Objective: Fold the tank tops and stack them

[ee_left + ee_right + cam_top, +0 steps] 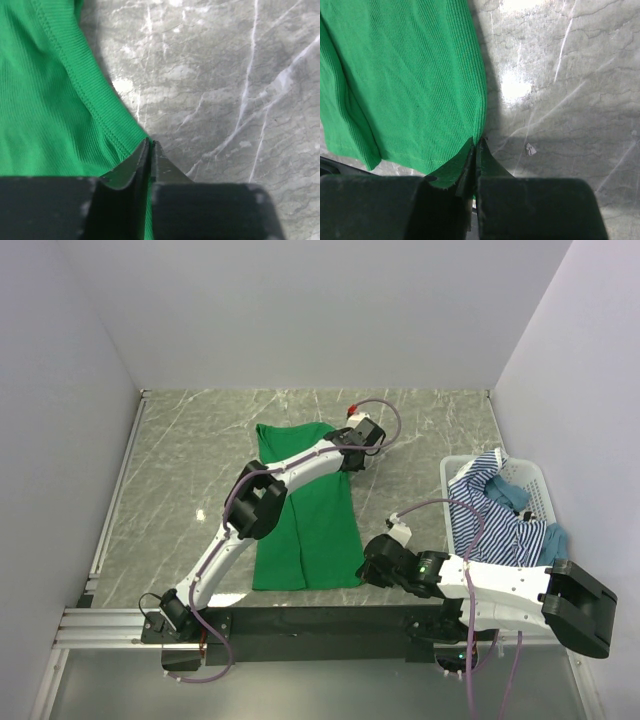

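So we're early in this one, as far as we can judge. The green tank top [310,525] is spread long and fairly flat on the table [190,470], running from the near edge toward the back. It looks narrow, and the right wrist view shows a second layer along one side, so it may be doubled lengthwise, but we can't say for sure. No finished stack is visible anywhere.

Both hands are on its right edge. The left hand [151,150] is pinched tight on the far corner, by the stitched hem band. The right hand [476,147] is clamped on the near corner. Our guess is this sets up a fold of that side.

The striped tank top [490,510] and the teal tank top [515,495] sit crumpled in the white basket [535,480], partly spilling over its front rim, so those two are left to do.

Texture-wise, the green one is a fine ribbed knit, limp and matte, with a double row of stitching along the edge. The table is glossy grey marble-look with white veins.
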